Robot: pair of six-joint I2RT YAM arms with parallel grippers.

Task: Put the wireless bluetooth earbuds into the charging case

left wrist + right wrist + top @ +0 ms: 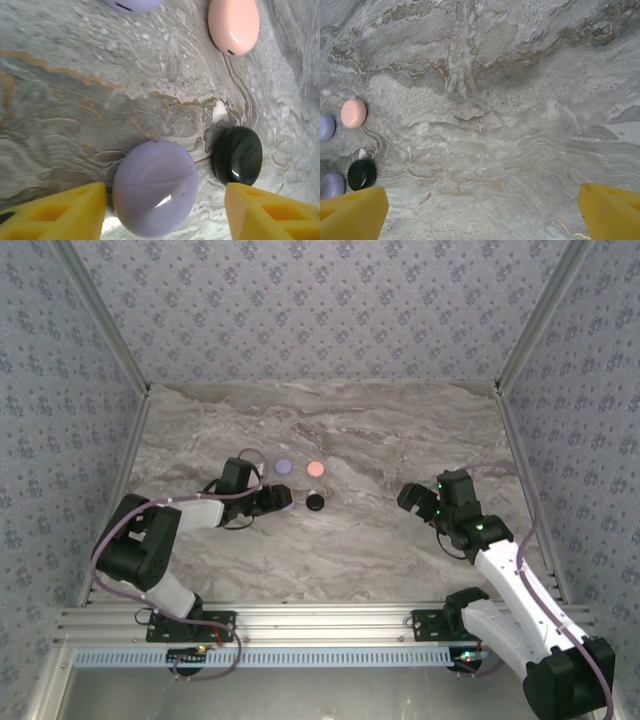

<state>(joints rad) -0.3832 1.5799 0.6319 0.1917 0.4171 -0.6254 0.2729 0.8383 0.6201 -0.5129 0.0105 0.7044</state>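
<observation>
A shut lilac charging case (154, 192) lies on the marble between the yellow fingers (60, 212) of my left gripper (165, 200). That gripper is open: its left finger sits right beside the case and the right finger stands well clear. A shut black case (236, 155) lies just to the right, with a small pale bit (220, 111) beyond it, too small to identify. A pink case (233, 25) and another lilac case (132, 4) lie farther off. The earbuds are out of view. My right gripper (482, 210) hangs open over bare marble.
From above, the lilac case (283, 467), pink case (316, 468) and black case (315, 502) cluster left of centre beside my left gripper (283, 502). My right gripper (410, 498) is off to the right. Patterned walls (320, 310) close in the table.
</observation>
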